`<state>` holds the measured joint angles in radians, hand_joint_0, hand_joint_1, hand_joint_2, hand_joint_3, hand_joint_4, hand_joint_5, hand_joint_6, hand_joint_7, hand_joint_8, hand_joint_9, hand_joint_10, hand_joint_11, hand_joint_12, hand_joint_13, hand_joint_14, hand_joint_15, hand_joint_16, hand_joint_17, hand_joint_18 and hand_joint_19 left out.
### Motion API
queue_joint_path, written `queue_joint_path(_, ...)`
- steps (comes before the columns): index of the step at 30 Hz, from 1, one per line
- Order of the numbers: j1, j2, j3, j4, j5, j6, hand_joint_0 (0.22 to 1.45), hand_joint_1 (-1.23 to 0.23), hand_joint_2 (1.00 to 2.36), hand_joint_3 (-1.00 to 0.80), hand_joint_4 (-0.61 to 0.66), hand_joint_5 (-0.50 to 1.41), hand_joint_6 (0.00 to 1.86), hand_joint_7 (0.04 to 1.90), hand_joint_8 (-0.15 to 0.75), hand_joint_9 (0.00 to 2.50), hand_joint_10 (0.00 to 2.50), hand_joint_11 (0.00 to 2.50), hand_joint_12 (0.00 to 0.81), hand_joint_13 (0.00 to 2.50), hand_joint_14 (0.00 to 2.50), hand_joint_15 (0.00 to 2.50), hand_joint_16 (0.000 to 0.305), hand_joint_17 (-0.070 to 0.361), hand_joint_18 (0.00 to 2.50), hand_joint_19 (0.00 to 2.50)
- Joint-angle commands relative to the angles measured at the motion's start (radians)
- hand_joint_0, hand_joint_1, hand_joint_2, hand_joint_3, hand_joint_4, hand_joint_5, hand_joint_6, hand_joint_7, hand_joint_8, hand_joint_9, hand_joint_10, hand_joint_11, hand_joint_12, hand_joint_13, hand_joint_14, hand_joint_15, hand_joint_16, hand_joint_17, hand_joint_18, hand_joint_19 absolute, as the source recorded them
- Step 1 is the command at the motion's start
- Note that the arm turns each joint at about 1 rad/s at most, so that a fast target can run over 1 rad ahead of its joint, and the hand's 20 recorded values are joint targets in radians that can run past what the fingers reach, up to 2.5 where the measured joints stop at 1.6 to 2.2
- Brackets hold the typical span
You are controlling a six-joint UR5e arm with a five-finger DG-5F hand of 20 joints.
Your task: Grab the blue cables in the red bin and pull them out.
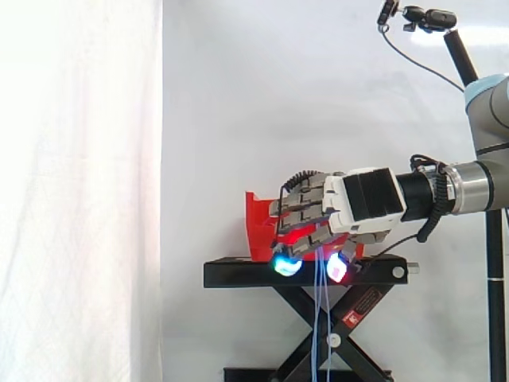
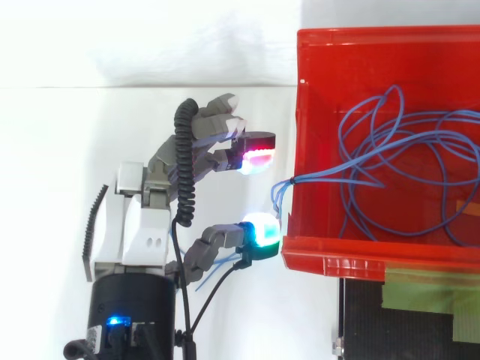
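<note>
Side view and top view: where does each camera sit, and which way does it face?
Side view: beside the work, looking level at the red bin on the black stand; arm and hand enter from the right.
Top view: above, looking down into the bin; hand comes from lower left.
Shared: bin, hand, blue cables.

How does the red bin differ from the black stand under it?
The red bin is an open box holding looped blue cables; the black stand is a flat platform on crossed legs. The red bin sits on top; the black stand carries it. Both stand before a light-grey wall.
</note>
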<state>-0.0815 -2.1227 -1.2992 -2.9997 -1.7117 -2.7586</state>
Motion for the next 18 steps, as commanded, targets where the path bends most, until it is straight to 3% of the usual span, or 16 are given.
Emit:
queue_joint_path(1, -0.001, 0.000, 0.001, -0.004, 0.001, -0.009, 0.65, -1.12, 1.00, -1.00, 0.06, 0.75, 0.02, 0.45, 0.223, 0.65, 0.02, 0.40, 0.361, 0.52, 0.01, 0.31, 0.056, 0.127, 0.55, 0.58)
queue_joint_path(10, -0.003, 0.000, 0.001, -0.007, 0.001, -0.009, 0.65, -1.12, 1.00, -1.00, 0.06, 0.75, 0.02, 0.48, 0.225, 0.65, 0.02, 0.40, 0.361, 0.52, 0.01, 0.31, 0.056, 0.127, 0.55, 0.59)
queue_joint_path(18, -0.003, 0.001, 0.004, -0.016, 0.004, -0.009, 0.65, -1.11, 1.00, -1.00, -0.01, 0.81, 0.01, 0.79, 0.232, 0.66, 0.02, 0.46, 0.363, 0.52, 0.01, 0.33, 0.056, 0.127, 0.55, 0.59)
